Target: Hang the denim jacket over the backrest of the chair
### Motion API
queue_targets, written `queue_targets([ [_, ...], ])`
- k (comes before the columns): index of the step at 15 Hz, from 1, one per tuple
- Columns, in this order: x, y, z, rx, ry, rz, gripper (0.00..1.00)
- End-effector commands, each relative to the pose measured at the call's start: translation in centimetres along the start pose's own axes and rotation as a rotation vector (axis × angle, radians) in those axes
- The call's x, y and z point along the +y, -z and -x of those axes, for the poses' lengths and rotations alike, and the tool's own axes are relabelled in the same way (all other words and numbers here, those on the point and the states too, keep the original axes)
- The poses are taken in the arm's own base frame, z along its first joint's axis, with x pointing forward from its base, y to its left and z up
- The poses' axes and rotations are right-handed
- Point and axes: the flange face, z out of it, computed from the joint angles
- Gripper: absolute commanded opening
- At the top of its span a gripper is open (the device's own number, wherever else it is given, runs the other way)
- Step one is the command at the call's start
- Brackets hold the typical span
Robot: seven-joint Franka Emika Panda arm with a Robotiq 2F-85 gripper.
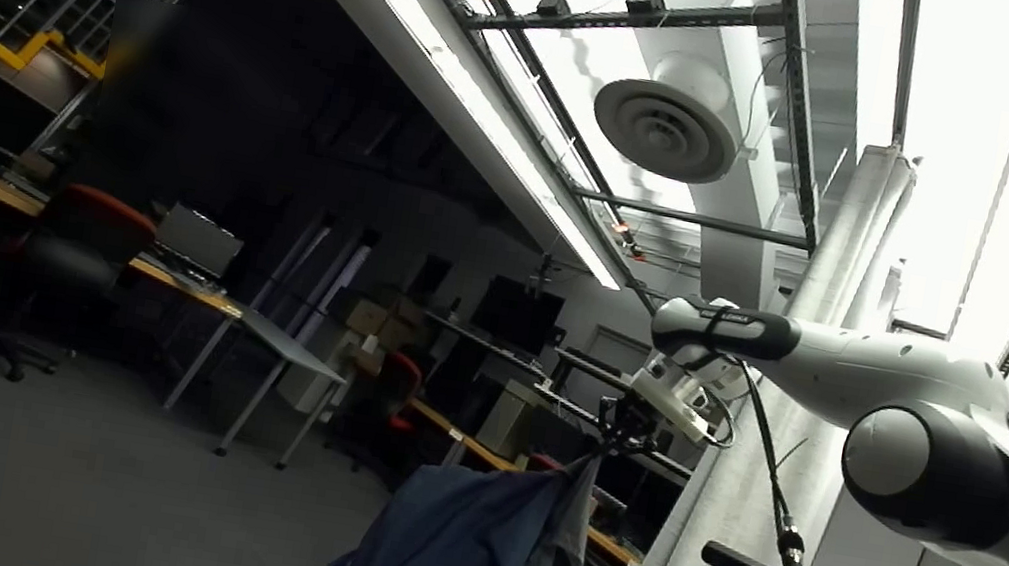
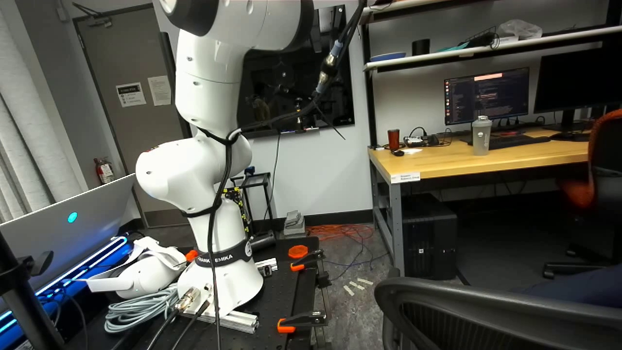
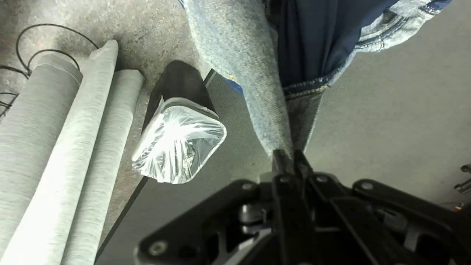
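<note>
My end effector (image 3: 292, 158) is clenching a narrow, bunched bit of the denim jacket (image 3: 246, 55), its fingertips (image 3: 279, 159) pressing together on the cloth. The jacket is hanging from that pinch: in the wrist view its faded denim is lying next to a dark navy lining (image 3: 312, 40), and in an exterior view navy fabric is draping down out of sight at the bottom. My arm (image 1: 904, 382) is holding it up. In an exterior view the chair (image 2: 447, 294) is showing its dark backrest (image 2: 491, 328), with a strip of navy cloth (image 2: 578, 287) appearing just past the rim; whether this is the jacket I cannot tell. Farther out, a bin (image 3: 178, 84) with a clear liner (image 3: 176, 143) is standing near a pale grey curtain (image 3: 73, 154), and my base (image 2: 238, 287) is sitting on the black table (image 2: 282, 296).
</note>
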Motion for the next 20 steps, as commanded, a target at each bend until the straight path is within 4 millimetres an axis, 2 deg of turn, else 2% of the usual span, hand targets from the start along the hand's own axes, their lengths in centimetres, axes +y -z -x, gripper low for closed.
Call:
queue_targets([
  [1,4.4,2.7,-2.4,0.048,-0.126,-0.023,0.01],
  [4,8.4,2.7,-3.7,0.041,-0.211,-0.019,0.01],
  [5,9.3,1.9,-3.9,0.036,-0.219,-0.002,0.01],
  [7,9.9,-1.2,-3.5,-0.003,-0.207,0.047,0.01],
  [10,7.8,-7.9,-1.1,-0.099,-0.111,0.114,0.01],
  [12,5.7,-12.4,1.4,-0.183,-0.037,0.144,0.01],
  [14,3.5,-15.9,3.8,-0.245,0.018,0.165,0.01],
  [17,0.8,-19.2,7.0,-0.312,0.085,0.204,0.01],
  [20,-0.6,-21.2,9.7,-0.357,0.148,0.239,0.01],
])
